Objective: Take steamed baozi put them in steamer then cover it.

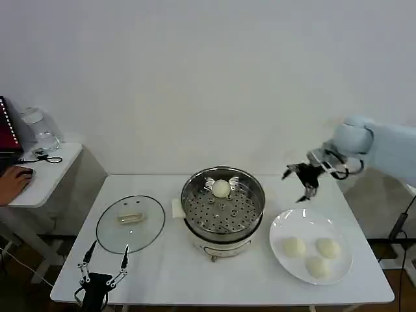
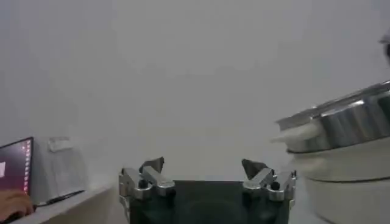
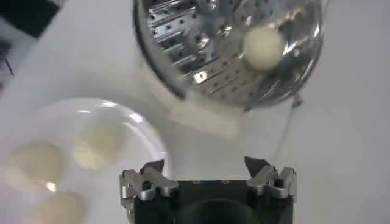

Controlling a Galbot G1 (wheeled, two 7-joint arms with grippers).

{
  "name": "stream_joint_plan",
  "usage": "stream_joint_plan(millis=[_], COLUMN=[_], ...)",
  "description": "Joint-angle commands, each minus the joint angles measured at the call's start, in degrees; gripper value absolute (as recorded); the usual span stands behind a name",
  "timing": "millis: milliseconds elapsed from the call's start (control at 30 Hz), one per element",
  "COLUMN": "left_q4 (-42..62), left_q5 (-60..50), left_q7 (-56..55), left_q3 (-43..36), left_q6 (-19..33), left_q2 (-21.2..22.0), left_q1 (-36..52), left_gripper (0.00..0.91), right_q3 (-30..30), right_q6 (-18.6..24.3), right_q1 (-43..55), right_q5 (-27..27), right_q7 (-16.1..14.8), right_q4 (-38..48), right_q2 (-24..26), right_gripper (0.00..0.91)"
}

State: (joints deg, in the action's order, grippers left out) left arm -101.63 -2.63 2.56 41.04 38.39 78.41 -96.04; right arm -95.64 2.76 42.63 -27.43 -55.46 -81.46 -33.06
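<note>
So far one smooth off-white bun [image 1: 221, 188] sat in the shiny round steel steamer [image 1: 223, 207]; three [image 1: 316, 255] waited on the flat white plate [image 1: 281, 229] below the wide-open, empty right hand [image 1: 303, 179], and the clear glass lid [image 1: 130, 223] lay uncovered beyond the idle, open left hand [image 1: 104, 260].

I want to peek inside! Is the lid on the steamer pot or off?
Off. The cover lies flat on the table beside the steamer, whose tray shows one baozi.

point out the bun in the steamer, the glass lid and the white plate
bun in the steamer [image 1: 221, 188]: head view, on the middle of its rounded top.
glass lid [image 1: 130, 217]: head view, on the pale handle at its centre.
white plate [image 1: 284, 223]: head view, on a bare part near its far rim.
</note>
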Motion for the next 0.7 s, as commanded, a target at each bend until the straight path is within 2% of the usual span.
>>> stream_joint_plan(millis=[33, 233, 433, 600, 700], left_q4=[-0.62, -1.57, -2.16, -2.06, -2.18], left_q5=[0.01, -0.09, -0.38, -0.91, -1.05], left_q7=[0.01, 0.05, 0.06, 0.07, 0.06], left_q3=[0.12, 0.28, 0.51, 0.50, 0.53], left_q6=[-0.10, -0.31, -0.48, -0.45, -0.46], left_q2=[0.16, 0.56, 0.85, 1.19, 1.11], left_q1=[-0.06, -0.33, -0.64, -1.06, -1.21], left_gripper=[0.907, 0.907, 0.907, 0.907, 0.907], right_q3=[-0.56, 8.69, 17.21, 22.88, 25.21], right_q6=[-4.44, -3.48, -2.35, -1.14, -0.98], right_q1=[-6.38, -18.95, -27.56, -33.06, -35.77], right_q5=[-0.92, 5.28, 7.73, 9.08, 10.22], right_q7=[1.12, 2.86, 4.89, 9.85, 10.79], right_q4=[-6.44, -4.40, -1.62, 0.73, 1.45], right_q2=[7.56, 8.89, 9.20, 8.20, 7.64], right_gripper=[0.907, 0.907, 0.907, 0.907, 0.907])
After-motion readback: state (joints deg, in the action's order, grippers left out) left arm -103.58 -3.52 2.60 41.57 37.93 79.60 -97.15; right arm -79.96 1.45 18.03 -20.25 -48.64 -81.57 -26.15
